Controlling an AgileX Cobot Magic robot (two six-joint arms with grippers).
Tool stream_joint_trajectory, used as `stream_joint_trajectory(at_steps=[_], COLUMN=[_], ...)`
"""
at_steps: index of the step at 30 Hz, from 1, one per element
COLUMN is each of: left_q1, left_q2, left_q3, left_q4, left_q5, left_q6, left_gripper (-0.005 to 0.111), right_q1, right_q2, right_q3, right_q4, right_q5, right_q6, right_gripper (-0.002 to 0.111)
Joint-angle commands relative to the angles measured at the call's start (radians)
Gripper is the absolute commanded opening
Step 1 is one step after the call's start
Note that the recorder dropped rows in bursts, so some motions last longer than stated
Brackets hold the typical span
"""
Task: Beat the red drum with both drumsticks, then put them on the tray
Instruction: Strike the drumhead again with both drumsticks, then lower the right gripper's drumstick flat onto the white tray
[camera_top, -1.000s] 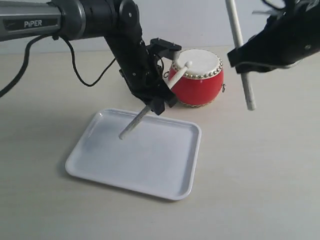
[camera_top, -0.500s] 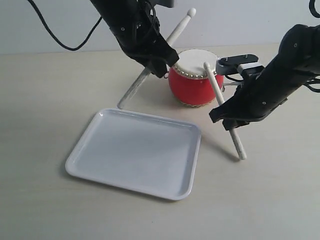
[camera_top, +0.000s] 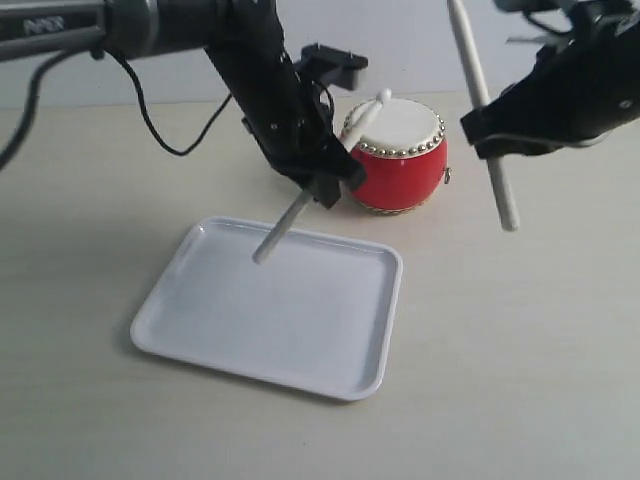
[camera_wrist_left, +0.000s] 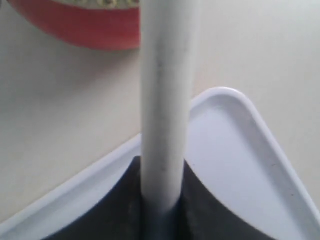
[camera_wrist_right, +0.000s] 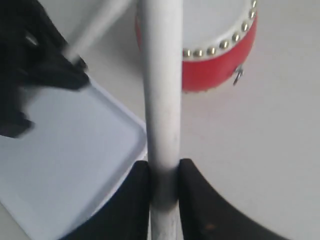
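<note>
We see the left gripper (camera_top: 322, 183) clamping a slim pale wooden drumstick (camera_top: 278, 234), its tip at the skin of the glossy red barrel drum (camera_top: 400, 175). The right gripper (camera_top: 492, 135) grips the second drumstick (camera_top: 500, 195) near-upright, right of the drum. The flat white plastic tray (camera_top: 200, 320) lies nearer the left gripper.

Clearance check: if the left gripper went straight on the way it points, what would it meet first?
Likely the tray, at its far rim near the red drum. The left gripper, shut on a drumstick, points down there. Depth is unclear: it might land on bare table beside the rim.
</note>
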Motion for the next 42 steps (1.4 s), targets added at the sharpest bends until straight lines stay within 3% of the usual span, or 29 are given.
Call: stream_joint_trajectory(at_steps=[1,6,12,19,28,37,42], left_q1=[-0.002,0.001,0.001,0.001,0.001,0.001,0.005], left_q2=[0.097,0.114,0.019,-0.154,-0.32,-0.338,-0.47], left_q3=[-0.009,-0.009,-0.011,-0.011,-0.011,0.001,0.255], left_q4=[-0.004,0.014,0.014,0.01,0.015,0.031,0.086], left_q5=[0.01,0.027,0.044,0.103,0.186,0.136,-0.095], left_q6=[-0.007,-0.007,-0.007,-0.023,-0.03,-0.023,-0.022], left_gripper=[0.0,0.0,0.0,0.0,0.0,0.0,0.0], right_q1=[-0.003,-0.003,-0.003,-0.003,-0.003,-0.003,-0.003], right_q2=[-0.166,-0.248,-0.17,0.123,0.527,0.236,0.136], right_q3=[0.001,0.001,0.02,0.032,-0.103,-0.103,-0.103], right_q4=[0.019,0.019,0.011,0.013,0.02,0.02,0.024], right_q5=[0.008,0.008,-0.031,-0.118,-0.014,0.1,0.113], right_q6=[0.008,0.008,0.007,-0.022,-0.033,-0.037,-0.037], right_gripper=[0.0,0.0,0.0,0.0,0.0,0.0,0.0])
